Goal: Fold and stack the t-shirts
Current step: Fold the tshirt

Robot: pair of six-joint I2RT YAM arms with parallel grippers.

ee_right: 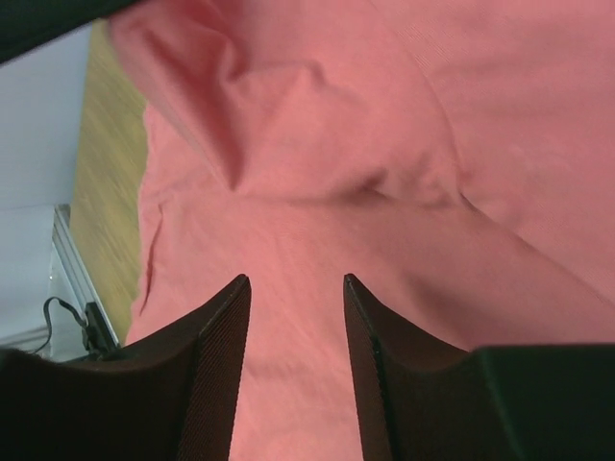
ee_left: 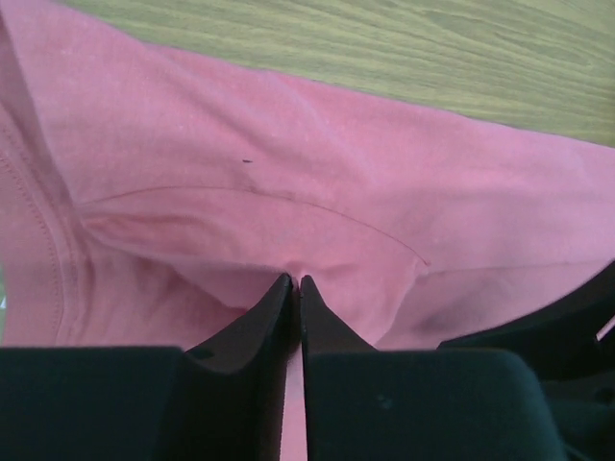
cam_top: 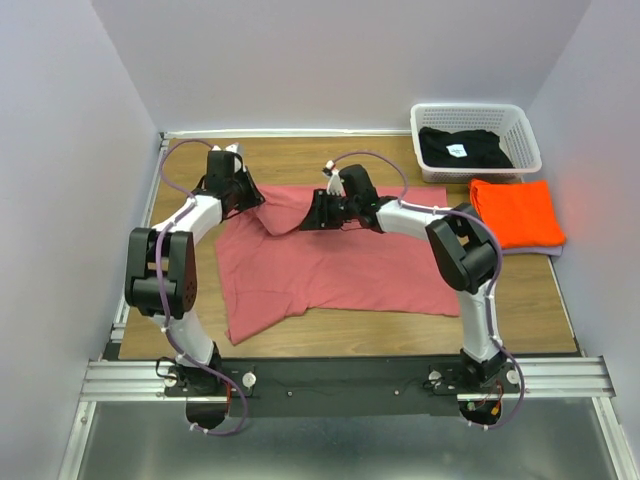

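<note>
Pink t-shirt (cam_top: 330, 270) pinched by left hand (ee_left: 296, 280), right hand (ee_right: 296, 280) parted, black t-shirt (cam_top: 485, 150) in basket (cam_top: 470, 113)

Dusty pink-red t-shirt (cam_top: 330, 270), plain, seams same colour, beneath left claw (ee_left: 295, 280) and right claw (ee_right: 296, 280). Both claws black; fine ribbed weave on right claw's inner faces. Bright orange t-shirt (cam_top: 515, 212), plain, well right of right claw. Small white label on black t-shirt (cam_top: 465, 148), in white lattice basket (cam_top: 470, 108) beyond right claw. Light brown wood grain on table (cam_top: 300, 155). White and black arms (cam_top: 200, 215).
</note>
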